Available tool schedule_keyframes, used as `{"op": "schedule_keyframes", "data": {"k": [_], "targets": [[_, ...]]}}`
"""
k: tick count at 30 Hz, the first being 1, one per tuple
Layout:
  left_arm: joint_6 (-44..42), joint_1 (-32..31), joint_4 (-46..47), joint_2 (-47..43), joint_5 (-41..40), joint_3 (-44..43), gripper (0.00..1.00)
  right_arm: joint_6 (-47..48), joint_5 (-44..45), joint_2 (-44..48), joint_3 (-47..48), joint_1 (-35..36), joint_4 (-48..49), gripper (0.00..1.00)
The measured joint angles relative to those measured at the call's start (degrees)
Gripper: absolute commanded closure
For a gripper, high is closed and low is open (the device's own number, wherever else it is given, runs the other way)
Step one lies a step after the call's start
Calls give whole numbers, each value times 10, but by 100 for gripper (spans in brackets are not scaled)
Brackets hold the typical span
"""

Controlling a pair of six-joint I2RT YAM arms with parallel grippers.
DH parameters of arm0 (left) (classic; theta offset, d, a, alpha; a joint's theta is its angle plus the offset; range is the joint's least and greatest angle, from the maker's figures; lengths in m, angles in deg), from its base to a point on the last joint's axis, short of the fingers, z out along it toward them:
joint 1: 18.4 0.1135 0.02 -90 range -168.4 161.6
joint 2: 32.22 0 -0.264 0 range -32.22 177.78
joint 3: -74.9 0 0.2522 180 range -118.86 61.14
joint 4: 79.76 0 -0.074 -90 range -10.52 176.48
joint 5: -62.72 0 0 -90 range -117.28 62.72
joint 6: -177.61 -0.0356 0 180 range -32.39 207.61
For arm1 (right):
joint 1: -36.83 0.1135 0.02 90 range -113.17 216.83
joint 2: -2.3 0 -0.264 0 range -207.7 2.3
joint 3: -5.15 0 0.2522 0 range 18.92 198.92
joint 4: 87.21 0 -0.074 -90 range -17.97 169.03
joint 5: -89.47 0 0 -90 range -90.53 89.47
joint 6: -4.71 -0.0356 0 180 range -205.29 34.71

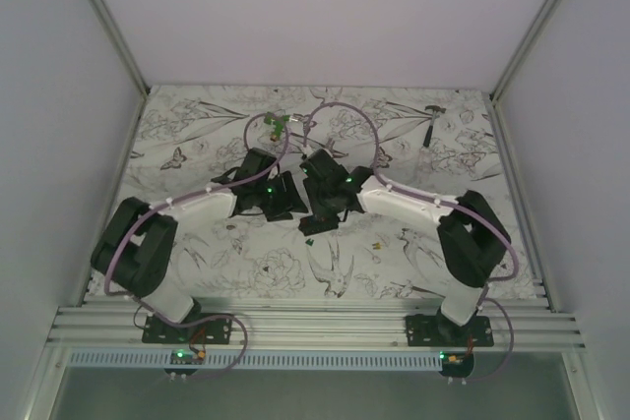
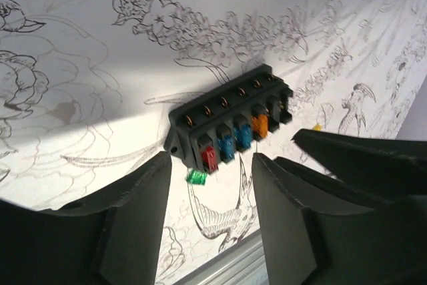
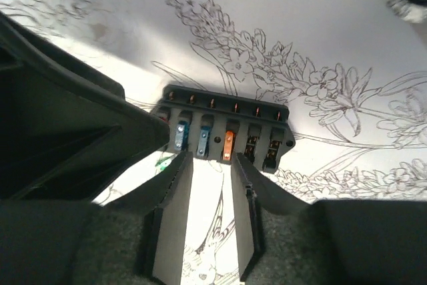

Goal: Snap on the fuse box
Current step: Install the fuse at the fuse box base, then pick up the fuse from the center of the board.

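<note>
While the fuse box [image 2: 230, 125] lies flat on the counter [image 2: 80, 65], fuses facing up and seemingly placed for a press from above, both arms reach inward and tilt down over it. The left gripper [image 2: 210, 163] gapes wide and the right gripper [image 3: 210, 159] is narrowly parted. Neither grips anything, both poised just short of the box.

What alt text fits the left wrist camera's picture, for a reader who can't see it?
A black fuse box with red, blue and orange fuses lies on a flower-printed table. The left pincer stands open just short of it; a small green piece lies nearby.
</note>
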Motion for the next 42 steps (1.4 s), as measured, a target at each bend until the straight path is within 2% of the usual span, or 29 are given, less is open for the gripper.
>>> {"op": "schedule_keyframes", "data": {"k": [3,8,13,16,23,28,33,42], "targets": [[-16,0,-24,-43,-10,0,38,3,-2,45,-3,1,7,55],[-52,-7,-69,-119,-25,0,35,-1,16,168,-52,1,34,38],[-98,-65,-124,-141,-56,0,38,-20,61,271,-170,1,48,15],[-127,-110,-162,-135,-86,-3,41,-35,92,317,-241,1,43,5],[-172,-183,-210,-92,-164,-30,47,-61,160,429,-339,1,43,3],[-184,-212,-214,-32,-196,-60,52,-82,187,472,-394,1,60,2],[-189,-226,-216,16,-215,-85,58,-91,196,490,-418,1,71,2],[-189,-229,-218,70,-232,-122,63,-95,203,490,-419,1,86,1]]}}
